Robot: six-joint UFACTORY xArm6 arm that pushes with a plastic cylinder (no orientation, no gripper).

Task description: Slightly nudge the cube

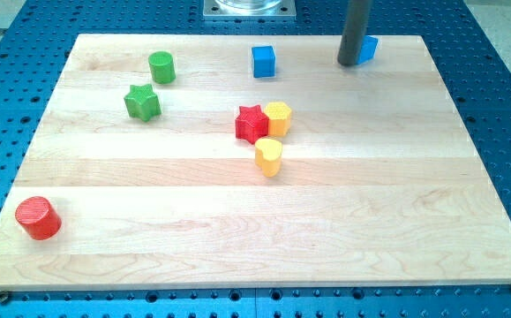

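Observation:
A blue cube point(263, 61) sits near the top middle of the wooden board point(255, 221). My tip point(349, 63) stands at the top right of the board, well to the right of the cube and apart from it. A second blue block point(369, 48) is partly hidden just behind the rod on its right; its shape cannot be made out.
A green cylinder point(161, 67) and a green star point(142, 102) lie at the upper left. A red star point(251, 123) touches a yellow hexagonal block point(278, 117) in the middle, with a yellow heart-like block point(269, 156) just below. A red cylinder point(38, 217) sits at the lower left.

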